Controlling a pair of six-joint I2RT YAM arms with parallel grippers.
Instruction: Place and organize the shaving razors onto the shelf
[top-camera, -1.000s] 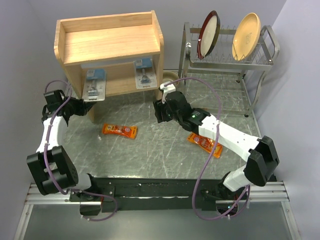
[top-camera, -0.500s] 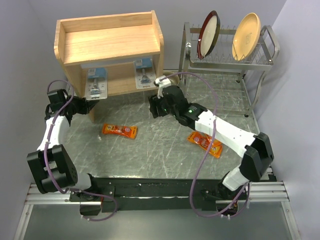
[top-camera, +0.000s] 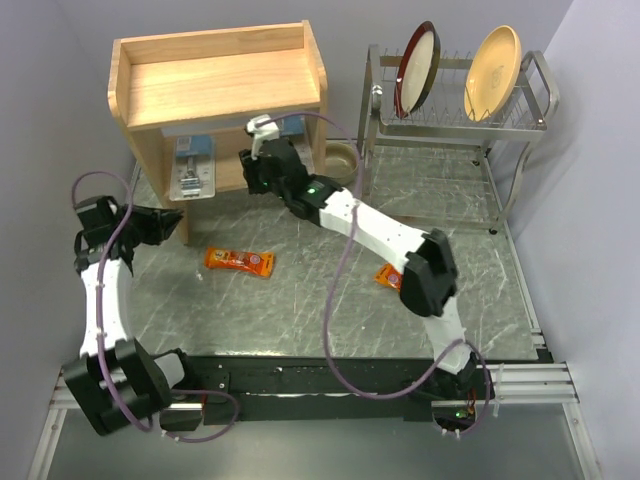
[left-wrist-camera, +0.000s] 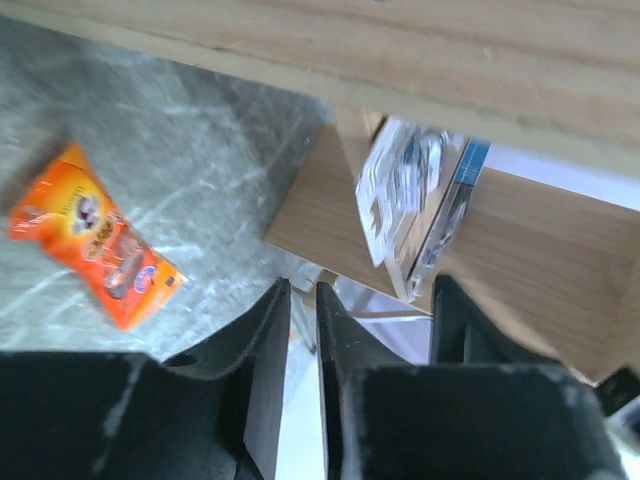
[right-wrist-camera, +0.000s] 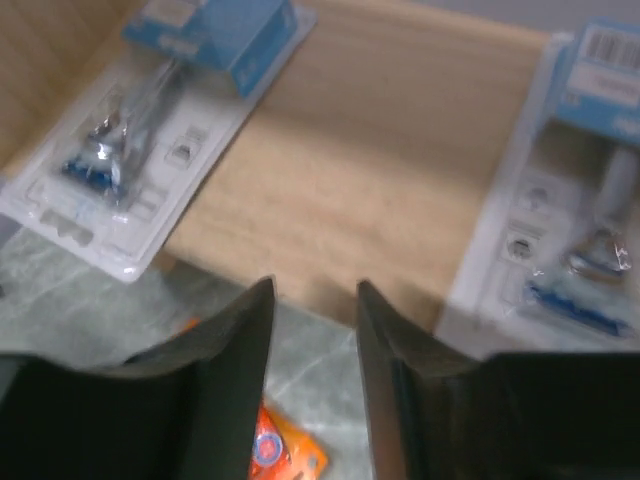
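The wooden shelf (top-camera: 215, 85) stands at the back left. One blue-white blister razor pack (top-camera: 192, 168) lies on its lower tier, overhanging the front edge; it also shows in the left wrist view (left-wrist-camera: 410, 190). The right wrist view shows this pack (right-wrist-camera: 150, 130) and a second one (right-wrist-camera: 570, 230) on the lower board (right-wrist-camera: 350, 200). An orange pack (top-camera: 240, 261) lies on the table, another (top-camera: 390, 277) is partly under the right arm; a third is not visible. My right gripper (top-camera: 252, 172) (right-wrist-camera: 313, 290) is open and empty at the lower tier's front edge. My left gripper (top-camera: 170, 222) (left-wrist-camera: 303, 290) is nearly closed and empty, left of the shelf.
A metal wire dish rack (top-camera: 455, 125) with a dark red plate (top-camera: 415, 68) and a yellow plate (top-camera: 493, 58) stands at the back right. A metal bowl (top-camera: 343, 160) sits between shelf and rack. Grey walls close in on both sides.
My right arm has swung left and away from the table's middle to the shelf's lower tier. My left gripper has moved only slightly and is still near the left blister pack.
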